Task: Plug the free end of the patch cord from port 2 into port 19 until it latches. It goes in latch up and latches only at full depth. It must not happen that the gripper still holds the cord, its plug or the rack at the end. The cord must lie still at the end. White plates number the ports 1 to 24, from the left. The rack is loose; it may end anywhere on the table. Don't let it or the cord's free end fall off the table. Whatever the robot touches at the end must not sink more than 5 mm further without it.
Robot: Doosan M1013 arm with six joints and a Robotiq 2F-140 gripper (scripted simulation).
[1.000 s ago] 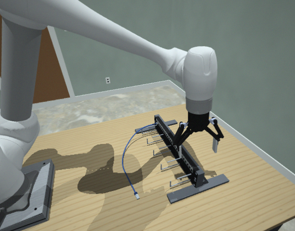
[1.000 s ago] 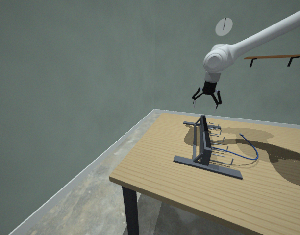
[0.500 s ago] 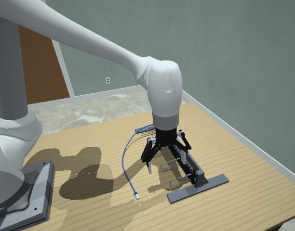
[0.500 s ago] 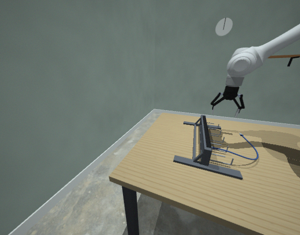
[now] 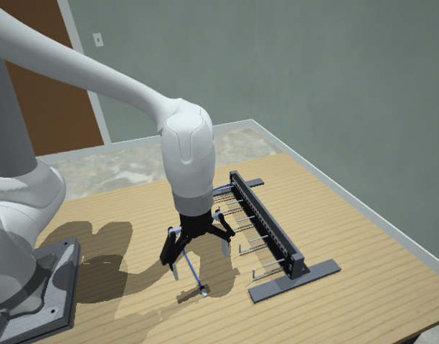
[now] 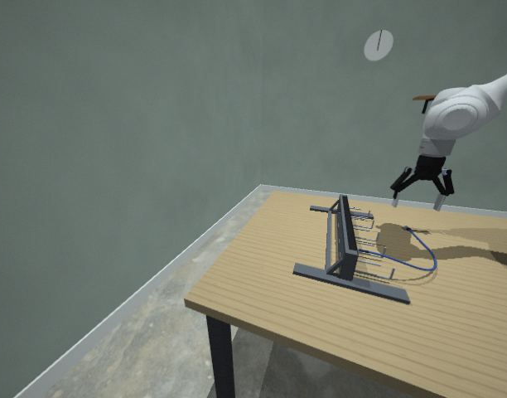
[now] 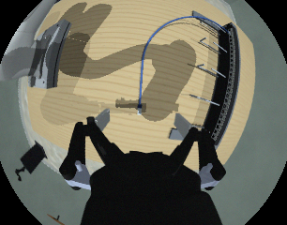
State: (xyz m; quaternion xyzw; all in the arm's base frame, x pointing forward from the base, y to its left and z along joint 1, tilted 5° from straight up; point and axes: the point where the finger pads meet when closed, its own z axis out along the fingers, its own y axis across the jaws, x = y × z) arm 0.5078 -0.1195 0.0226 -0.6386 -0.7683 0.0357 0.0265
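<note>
Hanging above the wooden surface [image 5: 353, 281] with its fingers spread wide and nothing between them, the tool [image 5: 199, 259] points straight down. Directly beneath it lies the free plug [image 5: 204, 294] of the blue patch cord [image 6: 421, 261], resting on the surface. Right of the tool stands the dark rack [image 5: 271, 229], cord curving back to its far end.

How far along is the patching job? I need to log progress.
Early. Done: nothing yet; the blue cord runs from the rack and its free plug lies on the table. In hand: the open, empty hand hovers above the plug. Left: grasp it, carry it to port 19, push until latched.
</note>
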